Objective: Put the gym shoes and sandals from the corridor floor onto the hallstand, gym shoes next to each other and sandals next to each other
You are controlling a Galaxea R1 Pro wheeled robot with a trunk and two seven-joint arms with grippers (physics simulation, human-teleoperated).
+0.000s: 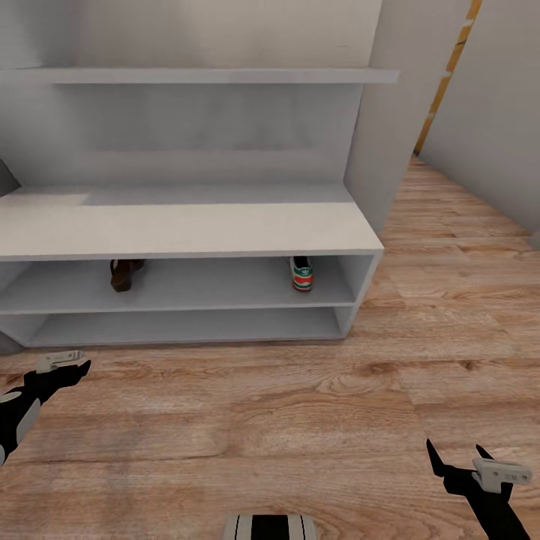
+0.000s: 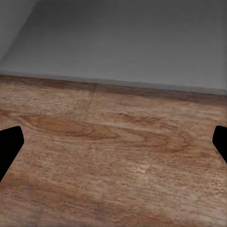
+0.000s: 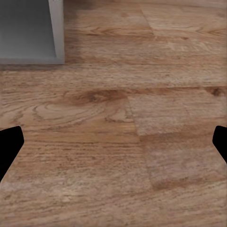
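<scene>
The light-grey hallstand (image 1: pixel 187 225) stands against the wall ahead, its corner also in the right wrist view (image 3: pixel 56 33). On its upper shelf a dark brown sandal (image 1: pixel 125 274) sits toward the left. A white gym shoe (image 1: pixel 301 273) with green stripes and an orange heel sits near the right end, far from the sandal. My left gripper (image 1: pixel 69 367) hovers open over the corridor floor (image 1: pixel 300 420) before the rack's left end, its fingers (image 2: pixel 9 146) spread wide with nothing between them. My right gripper (image 1: pixel 456 451) is open and empty at the lower right, its fingers (image 3: pixel 9 146) over bare planks.
A thin floating wall shelf (image 1: pixel 202 75) hangs above the rack. A grey wall pillar (image 1: pixel 390 135) rises at the rack's right end, and the plank floor runs on past it to the right (image 1: pixel 465 240). The top of my base (image 1: pixel 270 527) shows at the bottom edge.
</scene>
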